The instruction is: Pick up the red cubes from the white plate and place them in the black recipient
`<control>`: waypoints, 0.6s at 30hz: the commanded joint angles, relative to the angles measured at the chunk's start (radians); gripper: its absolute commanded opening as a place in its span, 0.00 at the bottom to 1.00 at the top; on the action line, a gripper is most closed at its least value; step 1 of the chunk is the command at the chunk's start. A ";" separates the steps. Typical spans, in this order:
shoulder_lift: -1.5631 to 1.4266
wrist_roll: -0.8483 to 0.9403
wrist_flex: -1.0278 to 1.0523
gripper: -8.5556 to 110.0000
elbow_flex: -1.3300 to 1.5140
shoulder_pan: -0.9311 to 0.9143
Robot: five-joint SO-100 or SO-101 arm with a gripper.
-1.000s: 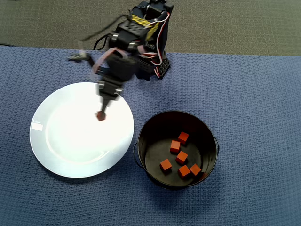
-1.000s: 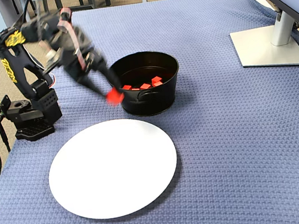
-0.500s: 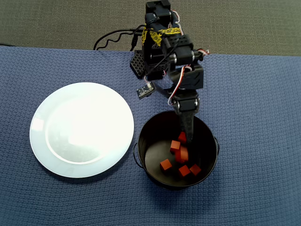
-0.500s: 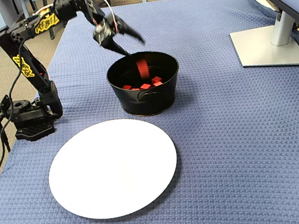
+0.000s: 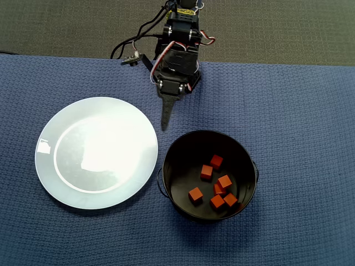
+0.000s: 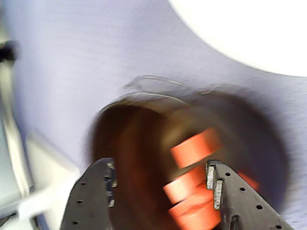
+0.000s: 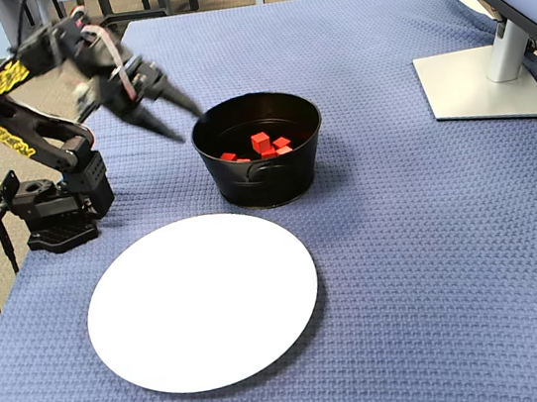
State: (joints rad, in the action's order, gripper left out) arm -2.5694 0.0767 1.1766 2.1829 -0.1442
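While the gripper hangs empty with its fingers spread apart, the black recipient sits just beyond and below the tips in the wrist view, motion-blurred. Overhead view: red cubes lie clustered on the pot floor, seven countable, none stacked that I can tell; cubes have no long axis. White plate looks bare, so probably nothing left to pick.
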 commanded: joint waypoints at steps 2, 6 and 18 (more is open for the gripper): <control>-0.186 -0.002 0.038 0.19 0.204 0.009; -0.308 -0.031 0.069 0.19 0.331 0.066; -0.433 0.014 0.029 0.16 0.586 0.149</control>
State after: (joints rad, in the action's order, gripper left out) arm -2.9882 0.0828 1.2379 2.7612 -0.0337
